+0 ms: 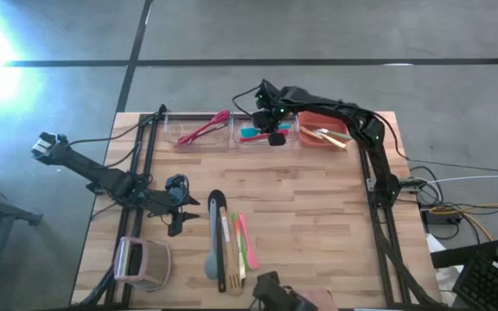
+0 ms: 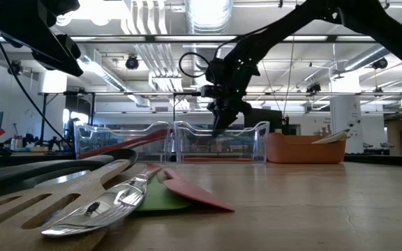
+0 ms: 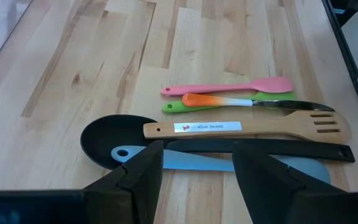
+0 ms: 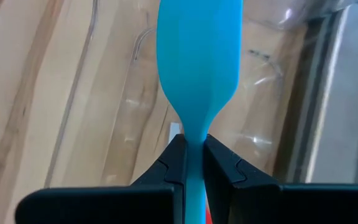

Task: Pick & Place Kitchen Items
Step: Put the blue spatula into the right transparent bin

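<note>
High view, right gripper: over the middle clear bin at the table's far edge, pinching a teal spatula.
High view, left gripper: well above the table's left half, just beside the black spoon; fingers spread, holding nothing.
High view, loose utensils: a row near the front edge, with grey-blue spatula, wooden turner, green spatula and pink spatula lying side by side.
High view, other bins: red and pink utensils in the left clear bin; more in the orange bin.
Low view: right gripper hanging into the middle clear bin; wooden turner and a metal utensil lying close by.
Left wrist view: fingers wide apart, above the black spoon and grey-blue spatula, touching neither as far as visible.
Right wrist view: fingers pressed together on the neck of the teal spatula, blade pointing away from the claw.
</note>
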Available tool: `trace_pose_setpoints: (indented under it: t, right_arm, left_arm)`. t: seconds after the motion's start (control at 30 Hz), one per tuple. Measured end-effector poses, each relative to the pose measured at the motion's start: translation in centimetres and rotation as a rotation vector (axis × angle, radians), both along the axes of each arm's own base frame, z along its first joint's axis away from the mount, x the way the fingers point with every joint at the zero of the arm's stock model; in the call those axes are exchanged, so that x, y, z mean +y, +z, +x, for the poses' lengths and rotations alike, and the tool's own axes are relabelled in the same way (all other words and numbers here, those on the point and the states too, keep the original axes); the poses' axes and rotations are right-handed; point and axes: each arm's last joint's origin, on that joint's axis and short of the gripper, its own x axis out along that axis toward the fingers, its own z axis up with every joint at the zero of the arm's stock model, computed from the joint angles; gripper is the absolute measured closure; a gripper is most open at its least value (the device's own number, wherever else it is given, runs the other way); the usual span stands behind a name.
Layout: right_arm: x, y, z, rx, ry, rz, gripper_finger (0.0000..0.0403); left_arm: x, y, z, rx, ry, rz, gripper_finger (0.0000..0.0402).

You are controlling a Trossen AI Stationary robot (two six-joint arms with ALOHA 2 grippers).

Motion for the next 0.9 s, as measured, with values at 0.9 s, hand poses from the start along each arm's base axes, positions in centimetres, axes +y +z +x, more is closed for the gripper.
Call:
trace_pose_setpoints:
  t: [0.9]
  right_arm:
    - [-2.3, -4.5, 1.4, 0.159, -0.042, 0.108, 0.0385]
  left_arm:
    - [0.0, 0.0, 0.0, -0.001, 0.000, 0.000, 0.0206]
